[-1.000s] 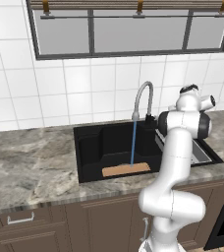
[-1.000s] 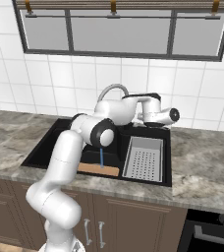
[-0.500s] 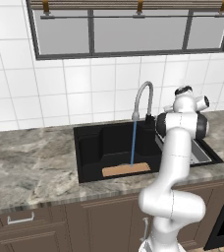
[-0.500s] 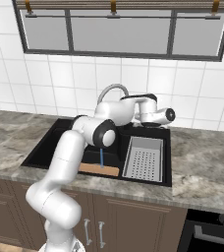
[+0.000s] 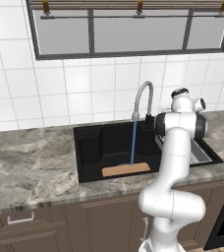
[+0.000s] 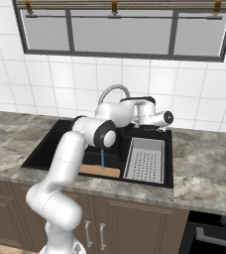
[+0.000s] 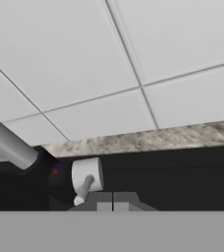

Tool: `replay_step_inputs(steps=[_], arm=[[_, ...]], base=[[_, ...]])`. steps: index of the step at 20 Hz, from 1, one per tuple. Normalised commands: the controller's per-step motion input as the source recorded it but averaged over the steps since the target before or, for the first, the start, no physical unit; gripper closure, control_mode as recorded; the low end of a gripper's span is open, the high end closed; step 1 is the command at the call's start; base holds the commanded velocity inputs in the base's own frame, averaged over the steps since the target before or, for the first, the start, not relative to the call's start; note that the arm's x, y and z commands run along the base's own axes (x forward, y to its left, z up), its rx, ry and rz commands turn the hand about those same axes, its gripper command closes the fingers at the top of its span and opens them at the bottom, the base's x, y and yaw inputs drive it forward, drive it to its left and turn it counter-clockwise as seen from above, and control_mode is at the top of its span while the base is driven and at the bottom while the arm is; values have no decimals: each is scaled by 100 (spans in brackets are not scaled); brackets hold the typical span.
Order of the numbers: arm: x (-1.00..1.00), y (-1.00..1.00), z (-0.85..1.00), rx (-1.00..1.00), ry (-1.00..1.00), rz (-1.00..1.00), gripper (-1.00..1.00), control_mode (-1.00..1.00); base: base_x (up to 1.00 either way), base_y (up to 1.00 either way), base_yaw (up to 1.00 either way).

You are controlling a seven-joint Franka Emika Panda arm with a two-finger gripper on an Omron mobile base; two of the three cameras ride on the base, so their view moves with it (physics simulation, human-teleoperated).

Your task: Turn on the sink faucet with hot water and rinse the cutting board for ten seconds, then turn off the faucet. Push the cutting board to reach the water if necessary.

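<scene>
Only the arm moved: water [image 5: 132,142] still hits cutting board [image 5: 126,170] (gripper [image 7: 113,203] closed, empty).

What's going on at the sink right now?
The sink faucet is running: the water falls in a thin blue stream onto the cutting board lying in the sink. The arm reaches to the right of the spout, and its tool, shut, sits right by the small grey faucet handle at the back of the basin. A grey drain tray sits to the right.
</scene>
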Motion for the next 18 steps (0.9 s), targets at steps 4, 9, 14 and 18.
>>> replay_step_inputs(steps=[4,9,14,18], arm=[[0,0,-10,0,0,0,100,-100],[0,-10,-8,0,0,0,100,-100],[0,0,-9,0,0,0,100,-100],[0,12,-2,0,0,0,100,-100]], base=[[0,0,0],[0,0,0],[0,0,0],[0,0,0]])
